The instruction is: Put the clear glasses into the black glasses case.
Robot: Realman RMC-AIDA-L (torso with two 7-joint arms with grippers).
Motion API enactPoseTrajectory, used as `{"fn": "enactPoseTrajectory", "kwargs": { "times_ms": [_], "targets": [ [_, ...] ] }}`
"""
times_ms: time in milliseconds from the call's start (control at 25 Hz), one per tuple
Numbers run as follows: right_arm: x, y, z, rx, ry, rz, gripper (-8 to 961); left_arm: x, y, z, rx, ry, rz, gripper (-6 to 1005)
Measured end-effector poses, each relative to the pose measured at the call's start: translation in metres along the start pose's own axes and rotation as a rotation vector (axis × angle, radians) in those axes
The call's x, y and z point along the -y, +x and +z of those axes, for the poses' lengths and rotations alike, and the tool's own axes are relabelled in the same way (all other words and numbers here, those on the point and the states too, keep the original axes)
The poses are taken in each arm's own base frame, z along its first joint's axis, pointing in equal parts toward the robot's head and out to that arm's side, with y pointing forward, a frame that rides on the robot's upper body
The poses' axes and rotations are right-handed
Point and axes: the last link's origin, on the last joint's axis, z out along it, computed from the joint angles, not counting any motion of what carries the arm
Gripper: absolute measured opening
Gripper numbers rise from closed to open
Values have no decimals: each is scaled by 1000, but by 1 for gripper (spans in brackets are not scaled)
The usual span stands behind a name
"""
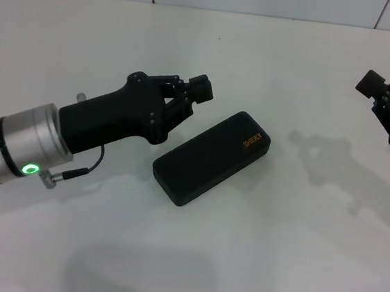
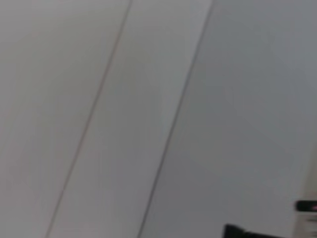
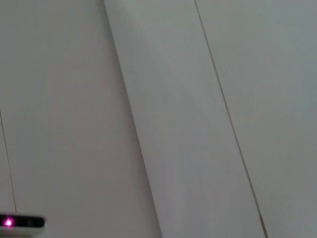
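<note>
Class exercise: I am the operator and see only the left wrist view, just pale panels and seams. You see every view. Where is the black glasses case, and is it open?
Observer: In the head view the black glasses case lies diagonally on the white table, lid closed, lettering facing up.
Operator: Where is my left pincer?
Observer: The left pincer is by the case's left long side, apparently not touching it.
Operator: And the other arm?
Observer: The right pincer is at the head view's right edge, well apart from the case.
</note>
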Motion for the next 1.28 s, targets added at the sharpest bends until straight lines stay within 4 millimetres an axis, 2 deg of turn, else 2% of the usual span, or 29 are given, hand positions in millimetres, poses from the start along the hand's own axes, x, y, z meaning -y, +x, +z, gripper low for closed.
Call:
{"fn": "enactPoseTrajectory", "kwargs": {
  "times_ms": [240, 400, 560, 600, 720, 800, 1000, 1160, 1280],
  "targets": [
    [3, -5, 0, -5, -11, -14, 7, -6, 12, -7, 29, -78, 83, 85],
    [0, -11, 3, -74, -110, -86, 8, -7, 20, -16, 69, -83, 101, 86],
    [-8, -17, 9, -150, -233, -187, 8, -8, 30, -32, 107, -56, 113, 232],
    [-10, -19, 10, -160, -254, -210, 40, -8, 32, -36, 113, -49, 117, 269],
    [-12, -27, 14, -175, -293, -256, 136, -9, 36, -48, 135, -27, 120, 514],
    [-12, -31, 17, -188, -310, -263, 200, -12, 37, -56, 143, -30, 120, 547],
    [-15, -36, 22, -243, -353, -277, 433, -18, 37, -67, 146, -53, 99, 630],
    [-16, -38, 27, -262, -375, -278, 508, -20, 38, -70, 152, -63, 84, 696],
    [-15, -41, 28, -289, -383, -267, 565, -20, 36, -71, 168, -68, 79, 696]
  ]
}}
